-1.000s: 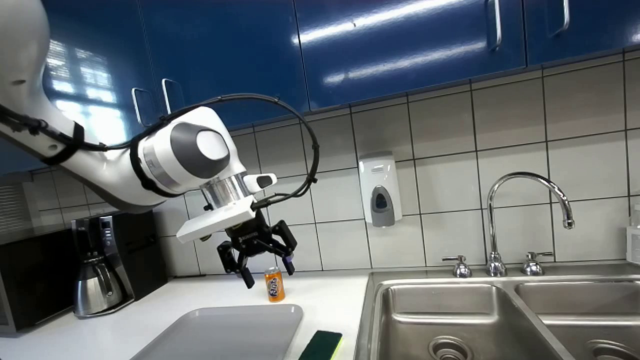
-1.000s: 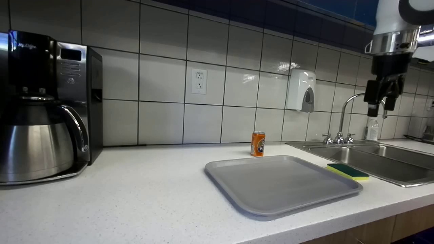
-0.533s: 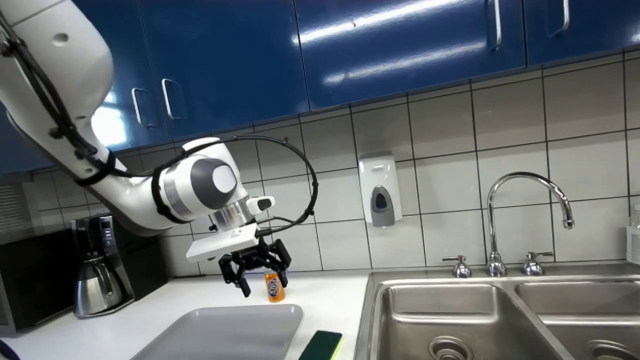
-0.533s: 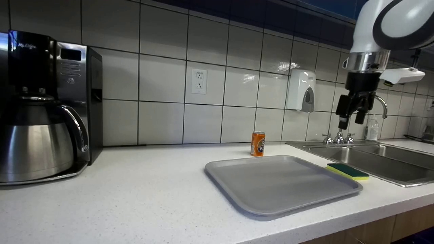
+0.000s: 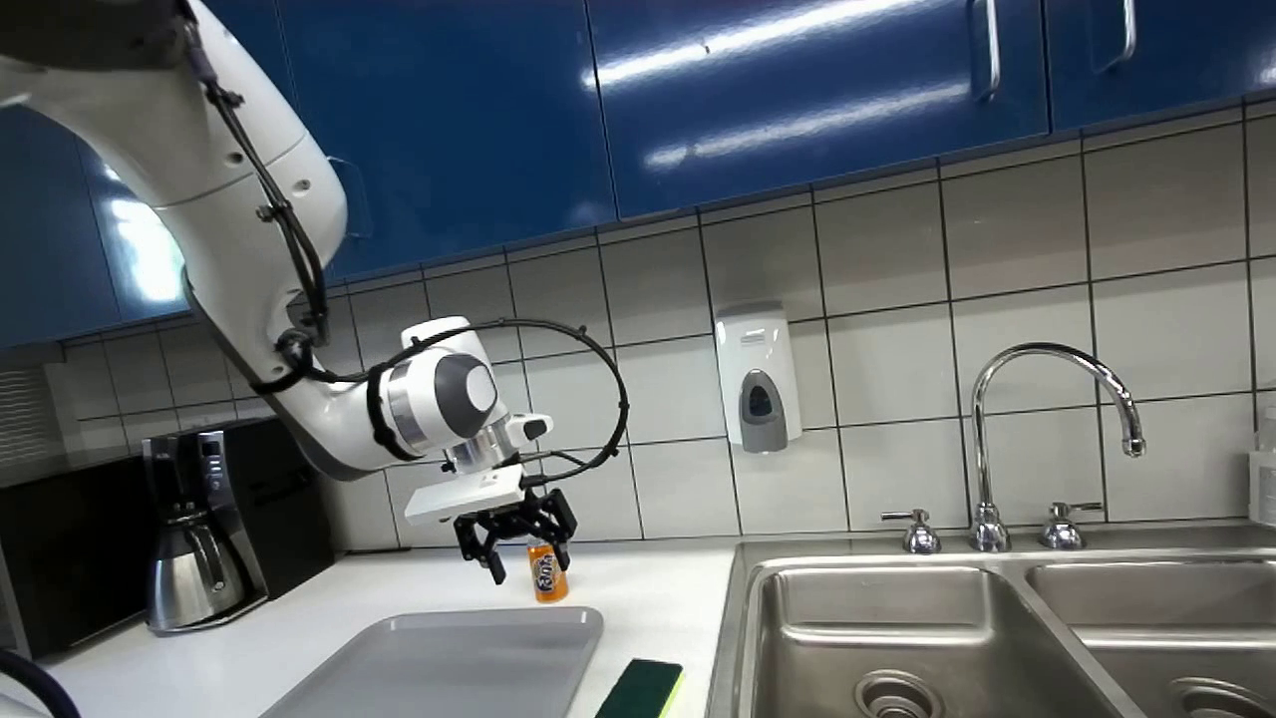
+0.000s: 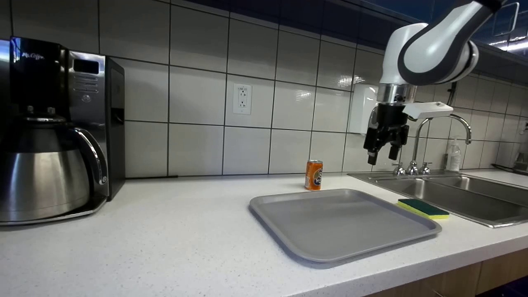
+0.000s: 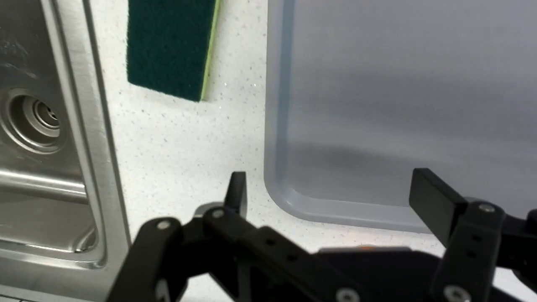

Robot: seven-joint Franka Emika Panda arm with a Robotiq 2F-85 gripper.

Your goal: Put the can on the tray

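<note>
Just beyond the far edge of the tray (image 6: 342,227), can (image 6: 314,175) stands upright on the surface (image 6: 185,231); gripper (image 6: 383,156) hangs above tray height, empty, spread wide: likely approach step, next move calling for alignment over can, then lowering.

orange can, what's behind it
In an exterior view, the countertop and tiled wall show beyond the can. Anything directly behind it is covered by the can itself, so I can't tell.

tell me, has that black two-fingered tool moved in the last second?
Yes: in an exterior view the tool has shifted leftward and lower in the picture, from clear of the white boxy plastic wall dispenser to partly covering it.
</note>
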